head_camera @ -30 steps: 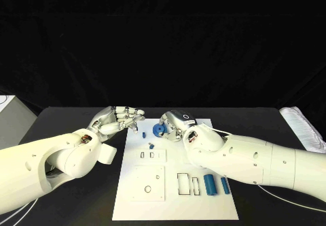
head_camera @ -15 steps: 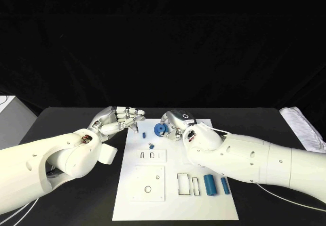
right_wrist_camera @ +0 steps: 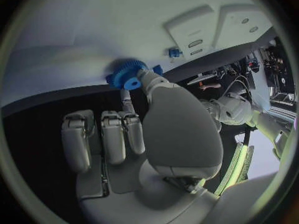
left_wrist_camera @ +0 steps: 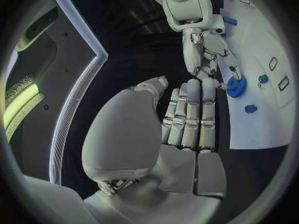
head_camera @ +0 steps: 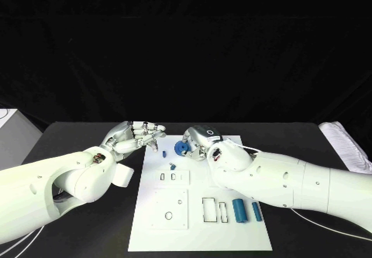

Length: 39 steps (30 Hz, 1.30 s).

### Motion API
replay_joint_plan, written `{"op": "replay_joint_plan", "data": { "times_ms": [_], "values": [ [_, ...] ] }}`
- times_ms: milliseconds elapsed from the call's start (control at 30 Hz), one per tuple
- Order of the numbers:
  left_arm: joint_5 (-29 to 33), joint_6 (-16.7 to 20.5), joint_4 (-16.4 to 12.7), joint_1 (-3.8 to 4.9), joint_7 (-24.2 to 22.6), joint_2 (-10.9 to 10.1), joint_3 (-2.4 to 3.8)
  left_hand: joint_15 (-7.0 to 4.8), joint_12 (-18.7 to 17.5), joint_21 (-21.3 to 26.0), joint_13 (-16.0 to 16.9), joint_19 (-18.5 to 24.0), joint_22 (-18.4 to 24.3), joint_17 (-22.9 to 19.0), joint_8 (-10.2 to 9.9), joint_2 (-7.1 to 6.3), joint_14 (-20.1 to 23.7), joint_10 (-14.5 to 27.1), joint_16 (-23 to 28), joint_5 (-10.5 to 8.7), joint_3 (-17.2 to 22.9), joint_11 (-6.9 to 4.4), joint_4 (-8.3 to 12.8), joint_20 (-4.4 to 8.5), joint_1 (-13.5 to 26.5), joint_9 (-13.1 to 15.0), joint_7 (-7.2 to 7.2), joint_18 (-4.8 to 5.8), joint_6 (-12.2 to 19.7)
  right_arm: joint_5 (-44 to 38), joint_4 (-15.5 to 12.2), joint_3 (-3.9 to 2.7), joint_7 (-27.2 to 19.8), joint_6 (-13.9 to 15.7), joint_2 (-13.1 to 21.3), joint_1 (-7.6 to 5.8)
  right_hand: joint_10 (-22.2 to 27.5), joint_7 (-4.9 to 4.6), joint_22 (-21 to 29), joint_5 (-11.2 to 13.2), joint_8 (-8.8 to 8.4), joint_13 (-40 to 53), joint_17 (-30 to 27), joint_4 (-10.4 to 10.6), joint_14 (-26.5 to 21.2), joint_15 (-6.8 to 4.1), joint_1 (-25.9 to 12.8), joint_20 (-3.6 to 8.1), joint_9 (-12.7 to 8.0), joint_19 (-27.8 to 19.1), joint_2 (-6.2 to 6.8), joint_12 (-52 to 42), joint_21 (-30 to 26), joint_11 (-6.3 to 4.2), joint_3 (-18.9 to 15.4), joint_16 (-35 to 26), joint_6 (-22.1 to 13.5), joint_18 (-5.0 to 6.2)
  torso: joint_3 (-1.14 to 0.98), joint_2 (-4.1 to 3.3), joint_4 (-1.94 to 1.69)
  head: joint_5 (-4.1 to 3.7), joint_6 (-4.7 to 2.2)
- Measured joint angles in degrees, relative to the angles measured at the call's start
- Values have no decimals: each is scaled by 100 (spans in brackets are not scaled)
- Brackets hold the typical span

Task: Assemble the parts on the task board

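Black cloth hangs behind the black worktop (head_camera: 85, 134), and the flat white task board (head_camera: 198, 236) lies in the middle of it. I take this board as the landmark for all places.

At the left far corner of the board, just off its edge, the left hand (head_camera: 136, 135) is held above the worktop. Its fingers (left_wrist_camera: 190, 115) are stretched out close together, side by side, and I see nothing inside them.

On the board, a little nearer than that corner, a small blue peg (head_camera: 164, 153) stands, and just nearer again lies a second small blue piece (head_camera: 173, 167) beside two small slots. Closer to the near edge there is a raised white square plate with an oval hole (head_camera: 168, 209), and to the right of it a rectangular cut-out.

At the far edge of the board, about its middle, sits the round blue toothed gear (head_camera: 182, 148). The right hand (head_camera: 203, 141) is on it: in the right wrist view the thumb and a finger touch the gear (right_wrist_camera: 127, 74) and pinch it, while the other fingers (right_wrist_camera: 112, 137) are bent down, away from it. The gear is low over the board; whether it touches the surface I cannot tell.

Near the right near part of the board two blue cylinders (head_camera: 240, 210) lie side by side, the left one thicker.
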State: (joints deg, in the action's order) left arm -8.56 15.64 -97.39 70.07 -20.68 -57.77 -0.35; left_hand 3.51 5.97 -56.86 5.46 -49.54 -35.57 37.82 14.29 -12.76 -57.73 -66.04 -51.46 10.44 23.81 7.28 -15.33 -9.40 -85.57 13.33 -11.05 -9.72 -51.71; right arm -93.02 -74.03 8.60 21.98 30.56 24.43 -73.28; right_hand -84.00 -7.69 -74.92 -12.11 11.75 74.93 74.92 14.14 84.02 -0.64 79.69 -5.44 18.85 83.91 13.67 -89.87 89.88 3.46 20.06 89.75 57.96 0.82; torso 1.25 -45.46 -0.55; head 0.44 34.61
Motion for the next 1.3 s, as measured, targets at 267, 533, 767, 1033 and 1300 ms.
{"op": "replay_joint_plan", "data": {
  "times_ms": [267,533,767,1033,1300],
  "values": [
    [0,-2,9,0,4,1,0,0,0,0,0,0,-1,0,0,0,0,0,0,0,0,0,0,0,0,-1,0,0,0,25,26,1,-13,-13,-23,-1,0,-41,1,-11,-82,-1,0,57,0,0,-128,0,-23,0,1,0,0,0,-57,0,-124,0,1,2,2,2,1],
    [0,-2,11,0,10,-1,-2,3,0,0,5,0,-5,1,0,0,3,0,0,0,0,0,0,0,0,-1,0,0,0,112,50,-3,-33,-125,-28,-8,1,-128,1,-32,-283,-1,-1,241,0,43,-612,-34,-116,9,-25,0,0,62,-401,0,-370,0,2,3,-2,-7,-5],
    [-1,-7,7,0,15,-7,-1,20,0,0,4,0,-5,-4,0,0,20,0,0,0,0,0,0,0,0,-2,0,0,0,277,44,-15,-116,-367,-13,-22,1,-151,1,-32,-305,-1,-1,243,0,43,-791,-43,-135,0,-25,0,0,62,-578,0,-415,0,1,3,0,-4,-2],
    [-1,-9,4,0,23,-14,0,20,0,0,4,-1,-13,-4,0,0,20,0,0,0,16,0,-16,-1,0,4,0,0,0,407,39,-23,-194,-445,13,-31,1,-113,2,-32,-291,-1,-1,253,0,43,-837,-43,-134,0,-71,0,0,62,-599,0,-362,0,-1,3,2,-2,7],
    [-2,-9,4,0,31,-21,-1,20,0,0,3,-1,-12,-4,0,0,20,0,0,0,16,0,-16,-1,0,4,0,0,0,488,74,-17,-190,-585,41,-29,1,-97,2,-32,-260,-2,-1,254,0,43,-867,-42,-119,0,-100,0,0,62,-633,0,-277,0,-3,3,1,-10,-1]
  ]
}}
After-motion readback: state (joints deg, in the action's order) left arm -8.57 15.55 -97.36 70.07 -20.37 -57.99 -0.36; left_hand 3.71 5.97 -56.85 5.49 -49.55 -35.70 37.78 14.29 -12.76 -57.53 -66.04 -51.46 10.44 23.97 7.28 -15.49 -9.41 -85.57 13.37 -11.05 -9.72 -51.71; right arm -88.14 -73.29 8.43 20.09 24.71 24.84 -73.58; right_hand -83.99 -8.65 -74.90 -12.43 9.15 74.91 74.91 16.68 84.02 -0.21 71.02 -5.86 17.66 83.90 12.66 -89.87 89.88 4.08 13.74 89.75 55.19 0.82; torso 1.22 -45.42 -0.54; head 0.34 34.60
